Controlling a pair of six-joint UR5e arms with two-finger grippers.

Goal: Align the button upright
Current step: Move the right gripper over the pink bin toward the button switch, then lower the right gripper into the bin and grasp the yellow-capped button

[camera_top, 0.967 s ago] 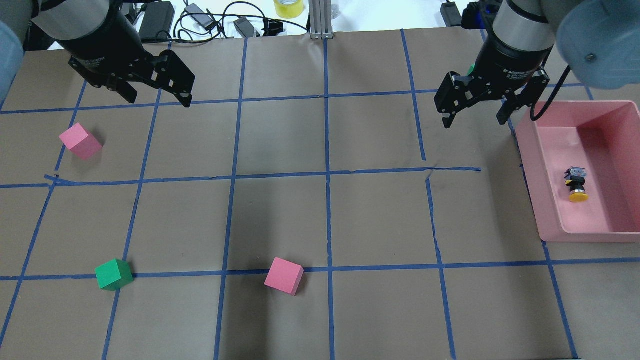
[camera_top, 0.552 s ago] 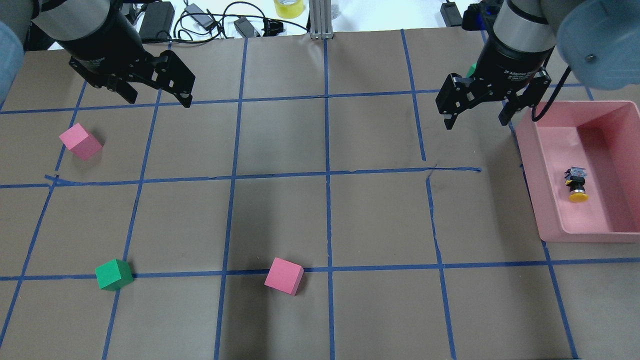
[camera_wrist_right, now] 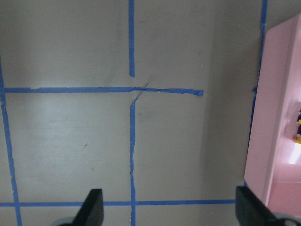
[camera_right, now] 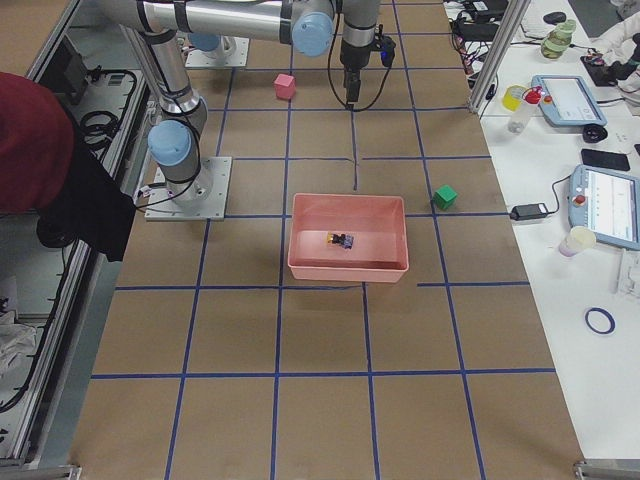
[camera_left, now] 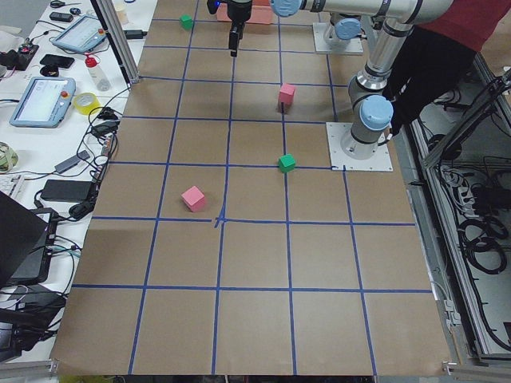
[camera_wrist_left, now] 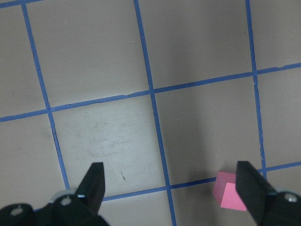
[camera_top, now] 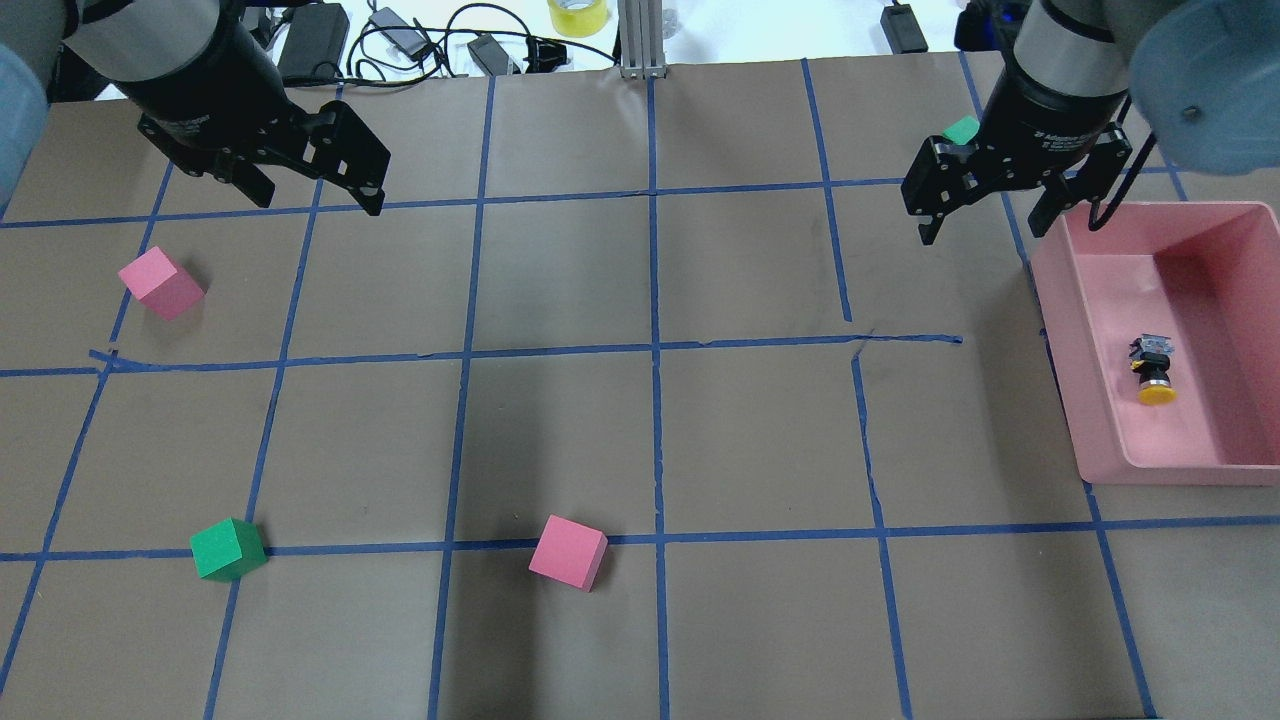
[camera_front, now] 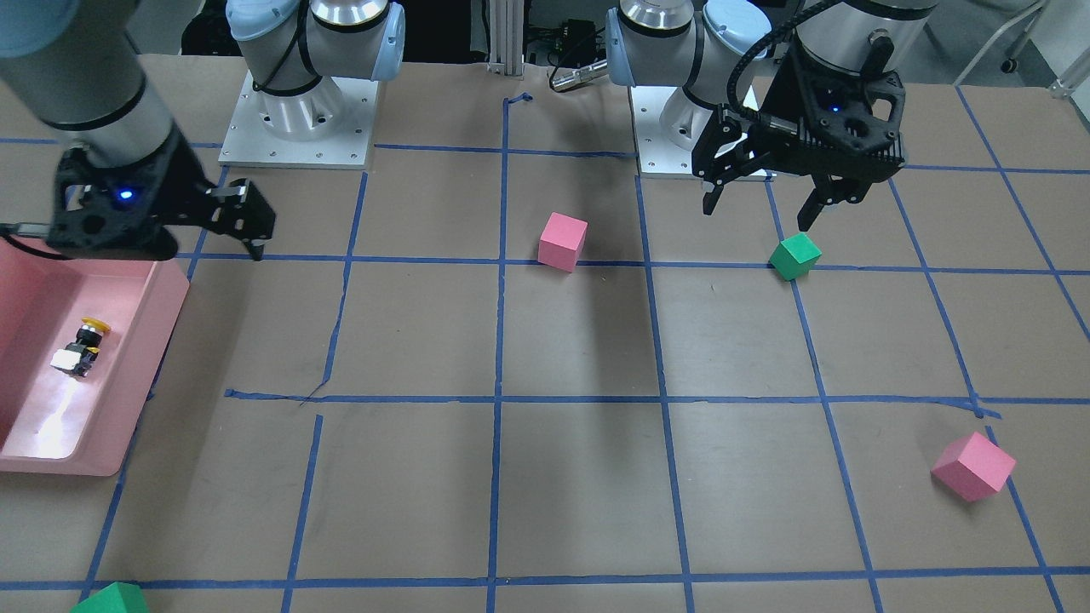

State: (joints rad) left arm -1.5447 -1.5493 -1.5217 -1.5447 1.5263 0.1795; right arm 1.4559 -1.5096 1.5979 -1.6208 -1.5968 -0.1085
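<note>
Bench (camera_top: 560, 300): surfaced in brown paper and ruled into squares with blue tape (camera_top: 657, 430). The tape lines are broken and offset right of centre. Pink bin (camera_top: 1085, 380) sits flat at the robot's right edge. Four cubes lie well apart. Near green cube (camera_top: 227, 549): on the left, touching a tape line. Near pink cube (camera_top: 568, 551): about centre, on the same line. Far pink cube (camera_top: 160, 282): on the left, askew to the grid. Far green cube (camera_top: 962, 129): beyond the bin, only partly in view.
</note>
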